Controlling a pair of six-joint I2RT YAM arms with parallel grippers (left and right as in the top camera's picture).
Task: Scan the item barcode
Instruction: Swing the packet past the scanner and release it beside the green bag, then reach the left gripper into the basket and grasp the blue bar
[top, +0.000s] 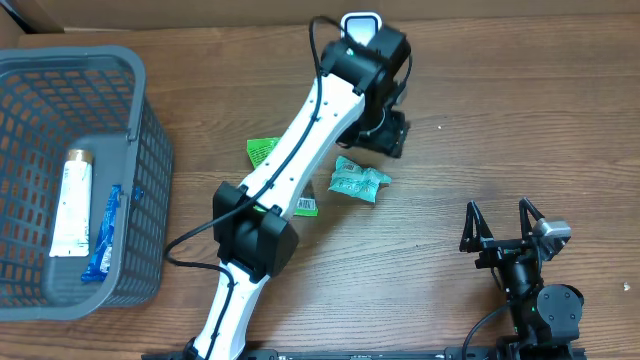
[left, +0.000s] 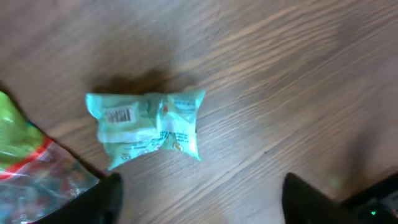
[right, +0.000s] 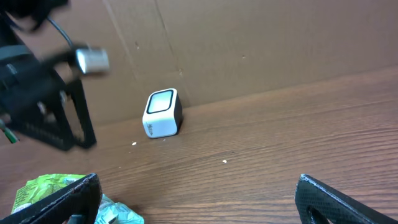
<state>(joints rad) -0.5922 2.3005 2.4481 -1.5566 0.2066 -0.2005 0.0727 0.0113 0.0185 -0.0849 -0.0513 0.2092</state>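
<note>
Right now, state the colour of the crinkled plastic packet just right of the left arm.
Pale teal crinkled packet, white barcode label; clearest in the left wrist view.

A brown wood-grain table (top: 520, 110) backed by a plain cardboard wall (right: 249, 43).

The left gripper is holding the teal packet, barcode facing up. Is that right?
No, it isn't held. The left wrist view shows the teal packet lying on the table, barcode facing up, apart from the open left gripper.
</note>
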